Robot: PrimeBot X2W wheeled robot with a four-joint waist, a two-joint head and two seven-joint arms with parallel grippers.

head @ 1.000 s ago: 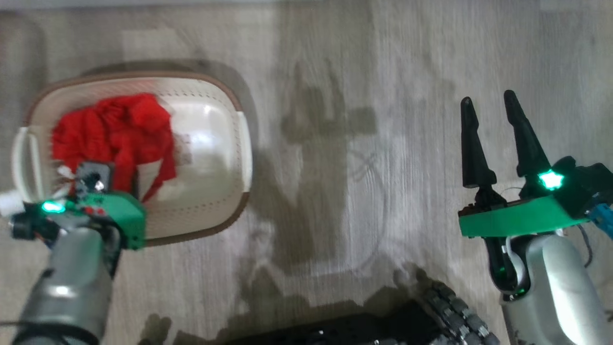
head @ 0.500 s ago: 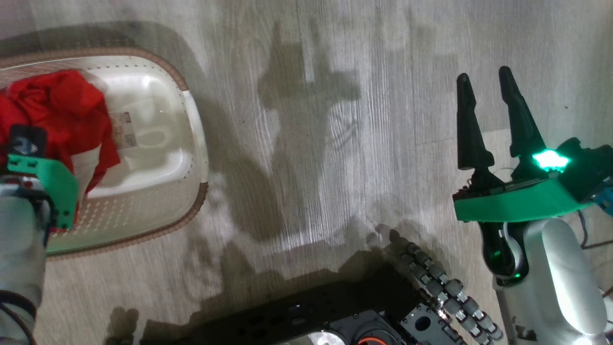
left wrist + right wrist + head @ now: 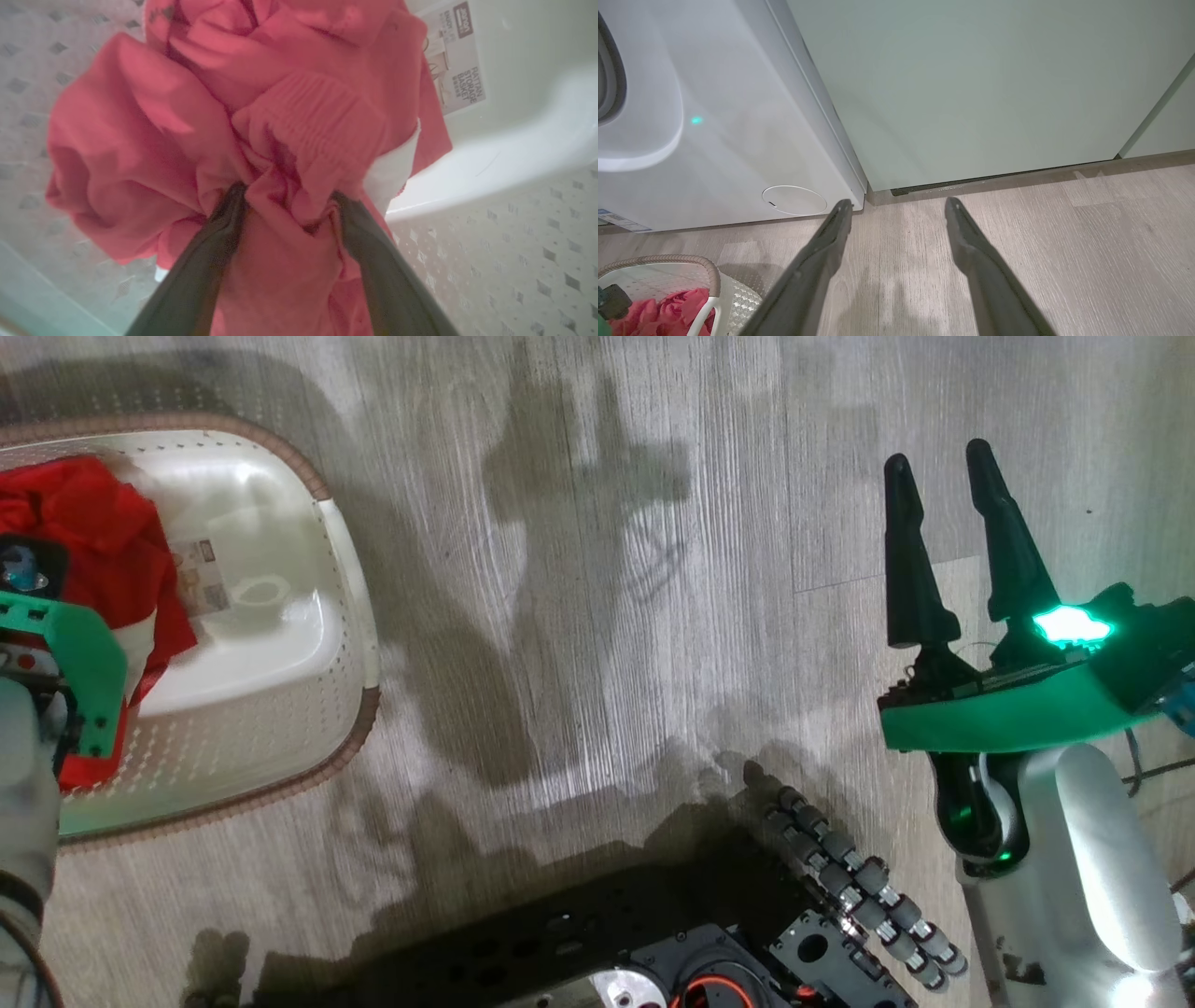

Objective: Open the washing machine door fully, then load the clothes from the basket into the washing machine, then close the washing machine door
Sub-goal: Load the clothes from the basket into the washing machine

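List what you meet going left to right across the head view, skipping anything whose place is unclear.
clothes → label → right rim of the basket → shadow on the floor → right tool, open above the floor.

floor (image 3: 597, 644): grey wood-look planks, grain running up and down in the head view, couple of board seams showing
shadows (image 3: 579, 504): big dark blotchy ones lying across the planks, soft edges
cabinet (image 3: 971, 84): pale green, totally plain flat front
door gap (image 3: 1153, 112): thin dark slanted line near the cabinet's right end
kick strip (image 3: 1017, 179): low brownish strip right where the cabinet meets the floor
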